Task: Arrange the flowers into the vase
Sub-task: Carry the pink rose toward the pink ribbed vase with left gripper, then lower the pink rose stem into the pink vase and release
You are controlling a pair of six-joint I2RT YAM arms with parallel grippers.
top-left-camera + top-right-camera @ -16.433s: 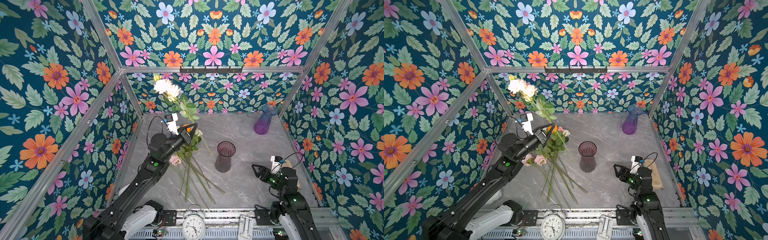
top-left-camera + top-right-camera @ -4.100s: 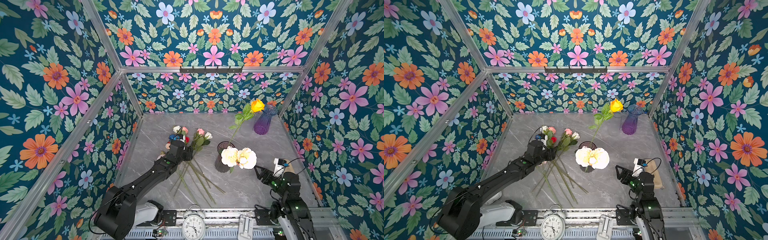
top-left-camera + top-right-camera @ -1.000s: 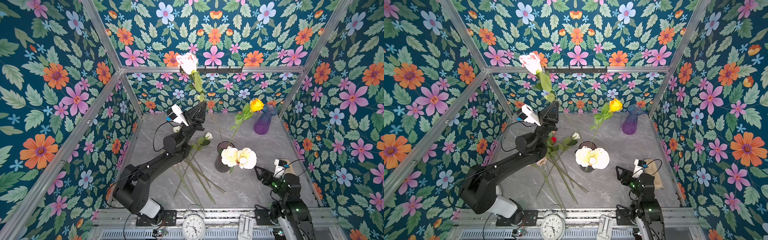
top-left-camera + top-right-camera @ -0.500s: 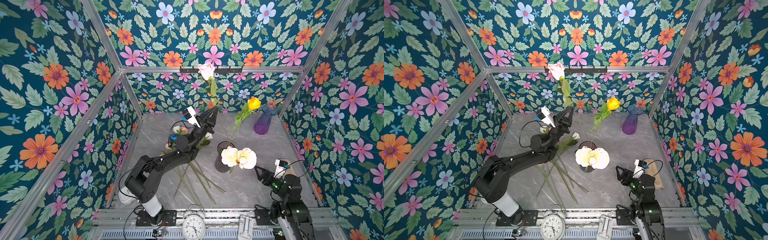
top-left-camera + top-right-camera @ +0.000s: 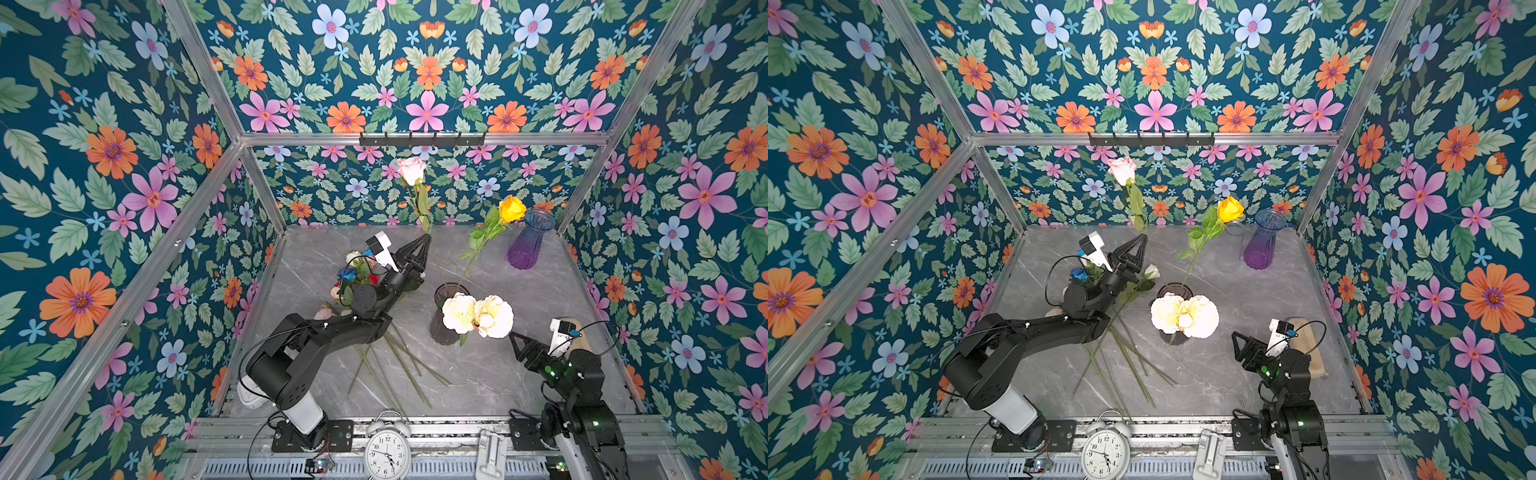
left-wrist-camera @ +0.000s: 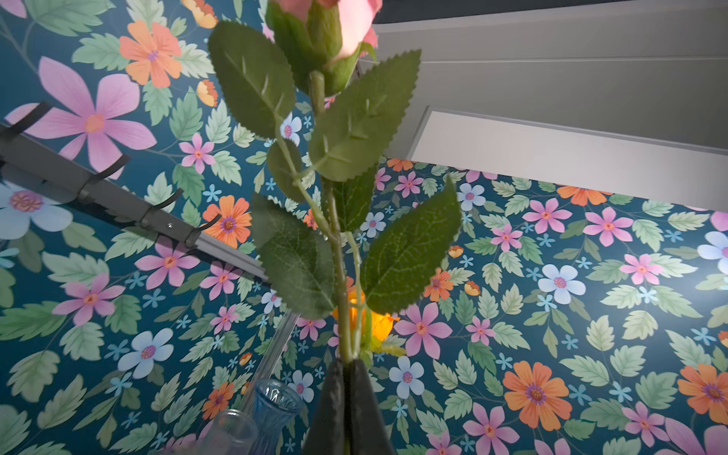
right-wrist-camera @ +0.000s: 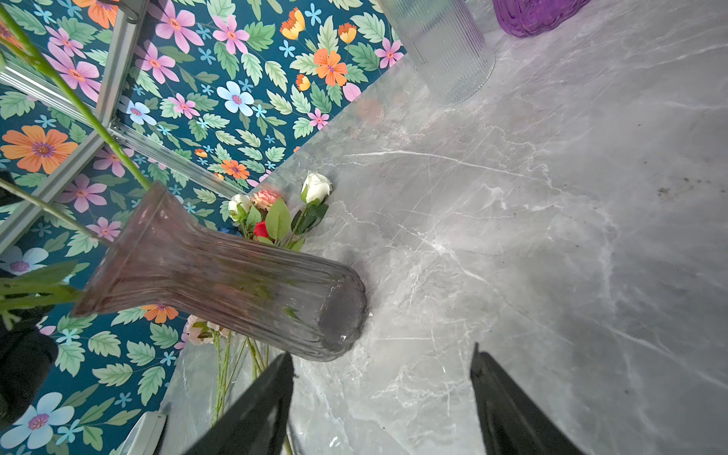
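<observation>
The left gripper (image 5: 426,237), pinched shut on the pink rose (image 5: 411,169), has swung it up from the pile (image 5: 357,274) to near the vase (image 5: 440,332), so dropping the stem in looks next. Fat cream blooms (image 5: 478,316) and the yellow rose (image 5: 512,209) crowd the mouth though, and the right gripper (image 5: 515,338) sits open and empty nearby.

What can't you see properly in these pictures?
Pink rose: the left wrist view's top edge cuts off most of its head.
Dark vase: in both top views the cream peonies cover part of its mouth and side.
Loose flowers: in both top views the left arm hides some heads.
Clear vase: the right wrist view's top edge cuts off its mouth.
</observation>
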